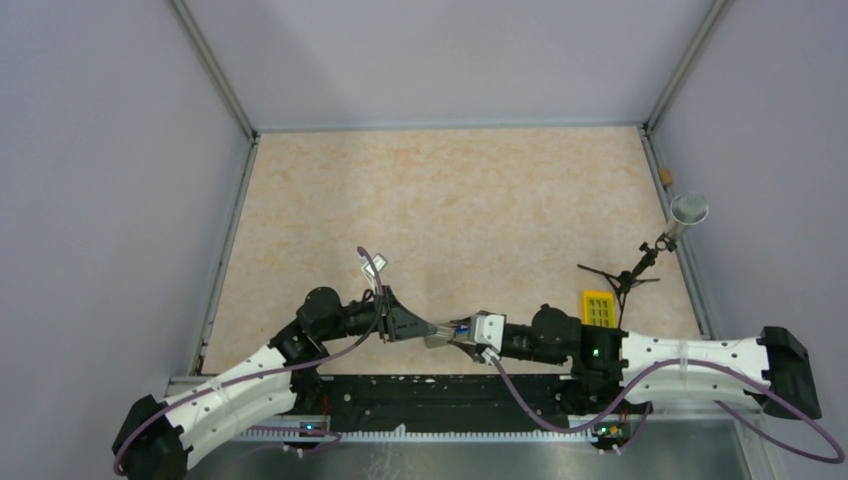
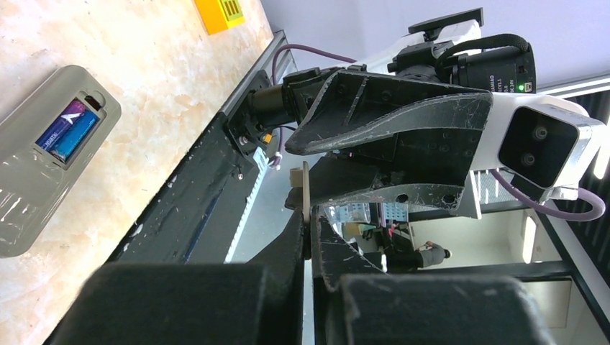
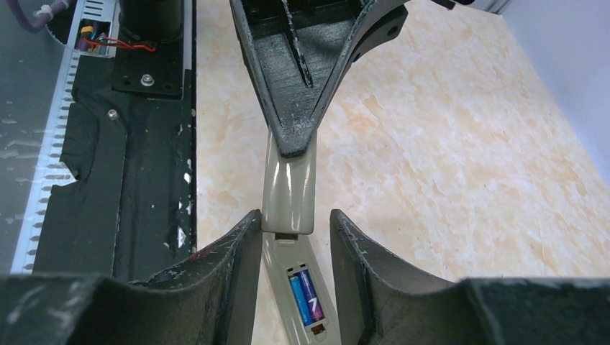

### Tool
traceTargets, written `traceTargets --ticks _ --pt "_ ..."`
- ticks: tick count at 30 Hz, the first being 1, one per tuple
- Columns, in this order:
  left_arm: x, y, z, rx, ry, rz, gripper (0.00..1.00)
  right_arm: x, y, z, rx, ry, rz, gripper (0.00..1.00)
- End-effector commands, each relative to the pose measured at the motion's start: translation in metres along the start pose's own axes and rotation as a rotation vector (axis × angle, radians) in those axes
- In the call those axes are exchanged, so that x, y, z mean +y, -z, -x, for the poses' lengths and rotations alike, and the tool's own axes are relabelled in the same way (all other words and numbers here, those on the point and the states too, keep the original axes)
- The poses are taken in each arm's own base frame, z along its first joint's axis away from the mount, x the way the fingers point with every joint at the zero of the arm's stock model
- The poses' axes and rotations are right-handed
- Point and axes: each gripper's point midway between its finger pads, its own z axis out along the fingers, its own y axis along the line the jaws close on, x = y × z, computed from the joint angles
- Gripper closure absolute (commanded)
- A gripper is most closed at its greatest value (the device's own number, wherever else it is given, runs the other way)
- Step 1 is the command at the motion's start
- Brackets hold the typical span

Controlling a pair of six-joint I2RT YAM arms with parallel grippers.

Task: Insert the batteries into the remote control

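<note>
Overhead, we meet near the beige marbled table's (image 1: 450, 200) front edge, open room beyond. Left wrist: left pincer (image 2: 308, 219) pinches a thin grey cover (image 2: 306, 183); slim grey remote control (image 2: 29, 194) lies flat, blue batteries (image 2: 66, 133) seated. Right wrist: right pincer (image 3: 295, 215) spread either side of it.

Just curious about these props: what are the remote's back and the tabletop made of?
The remote control seems to be moulded plastic, grey and glossy, with soft reflections. The tabletop has a beige marbled pattern, fairly matte; probably printed laminate, possibly stone.
</note>
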Motion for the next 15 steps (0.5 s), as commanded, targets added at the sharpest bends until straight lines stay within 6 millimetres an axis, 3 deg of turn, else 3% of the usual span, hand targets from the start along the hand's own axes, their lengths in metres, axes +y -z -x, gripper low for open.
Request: traceTargets --ticks 1,7,11,13,15 --pt "-0.0027 0.0003 -0.0015 0.003 -0.019 -0.030 1.00 -0.0003 0.0001 0.0215 -0.090 0.009 -0.003 0.61" --pt "-0.0023 0.0002 -0.0017 0.003 -0.015 -0.033 1.00 -0.0005 0.0001 0.0217 -0.097 0.014 -0.005 0.71" --pt "-0.0015 0.0001 -0.0015 0.001 -0.014 -0.031 1.00 -0.0025 0.0010 0.0231 -0.100 0.015 -0.014 0.89" --pt "0.0015 0.0002 -0.0009 -0.005 -0.010 -0.018 0.92 -0.0043 0.0021 0.0248 -0.102 0.016 -0.022 0.94" --pt "0.0066 0.0006 0.0002 -0.016 -0.012 0.008 0.77 -0.0069 0.0035 0.0269 -0.100 0.015 -0.032 0.97"
